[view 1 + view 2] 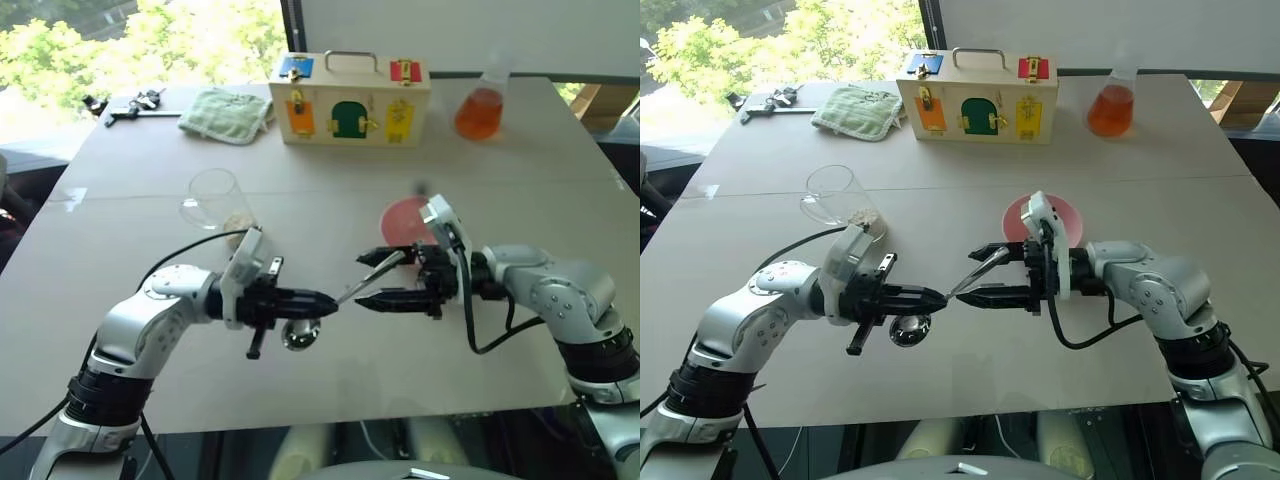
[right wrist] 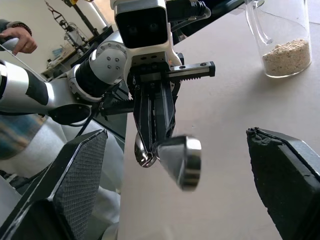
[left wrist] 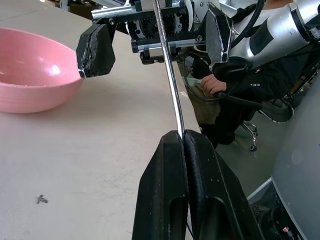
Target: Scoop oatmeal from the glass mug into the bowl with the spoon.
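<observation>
1. While the two arms meet above the middle of the pale grey table (image 1: 320, 390), the left gripper (image 1: 318, 299) has its black fingers pressed fully together on the slim handle of the shiny silver metal spoon (image 1: 940, 300); the oval spoon bowl hangs just below those fingers.
2. Facing it, the right gripper (image 1: 370, 278) has its fingers spread wide, one on each side of the free end of the handle and not touching it.
3. This looks like a hand-over of the spoon, so the scooping has likely not begun.
4. To do it well, the right fingers should close squarely on the handle, well clear of the left fingertips, and only then should the left fingers let go.
5. A slanted or thin-edged pinch could let the smooth metal twist or slip.
6. Nearer the left edge of the table stands the clear glass mug (image 1: 215, 200) with a side handle, and the pale beige, grainy oatmeal (image 2: 285, 56) lies at its bottom.
7. Toward the right edge, behind the right gripper, sits the small round pink bowl (image 1: 1065, 212), which looks empty.
</observation>
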